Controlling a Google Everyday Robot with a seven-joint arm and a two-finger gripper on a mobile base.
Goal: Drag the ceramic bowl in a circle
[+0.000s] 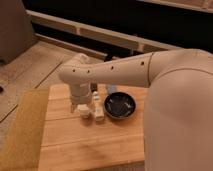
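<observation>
The pincer (93, 111) is well above the wooden table (75, 147), just left of the ceramic bowl (120, 106). It is partly open and holding nothing. The bowl is seen upright near the table's right side.

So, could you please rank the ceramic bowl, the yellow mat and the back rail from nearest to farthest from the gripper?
The gripper sits well above the wooden table.
1. Ceramic bowl: right beside it, on the picture's right.
2. Yellow mat: along the table's left edge.
3. Back rail: beyond the table, farthest.
</observation>
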